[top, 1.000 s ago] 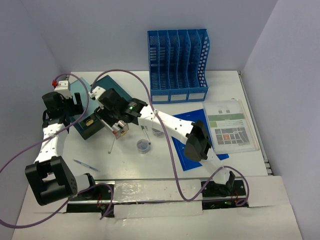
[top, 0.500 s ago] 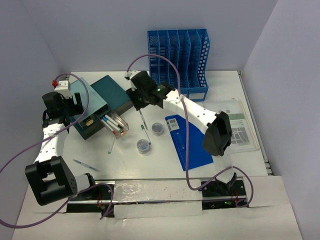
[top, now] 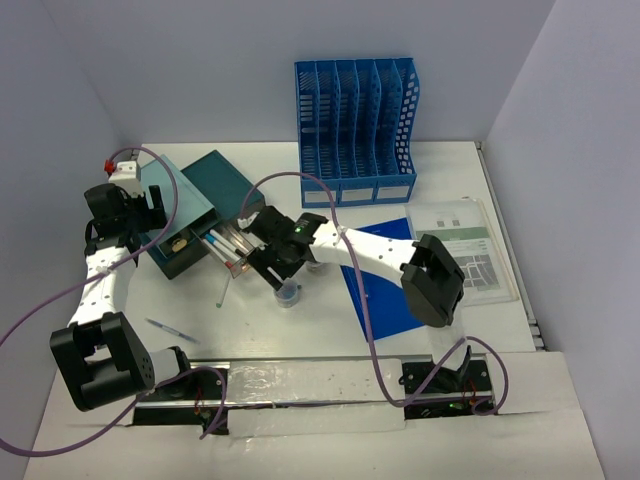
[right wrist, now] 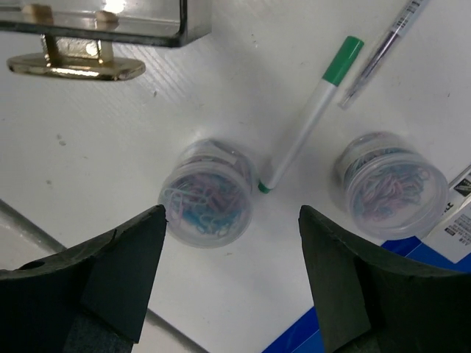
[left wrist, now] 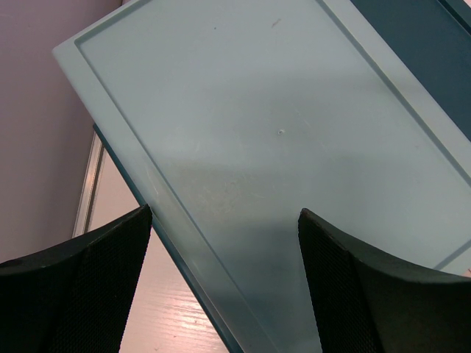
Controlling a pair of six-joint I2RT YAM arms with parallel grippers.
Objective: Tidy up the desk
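The white desk carries a teal drawer box whose clear drawer stands pulled out with pens inside. My right gripper hovers open just in front of the drawer. In the right wrist view its jaws are spread above bare desk, with one clear jar of paper clips by the left finger and a second jar off to the right. A green-capped marker lies between the jars. My left gripper is open over the box's pale lid, holding nothing.
A blue file rack stands at the back. A blue folder and a sleeved map sheet lie to the right. One pen lies front left, another below the drawer. The drawer's gold handle is close to my right gripper.
My right arm went from the drawer back toward the file rack, then forward over the paper clip jars, its jaws spreading wider. The left arm has not moved.
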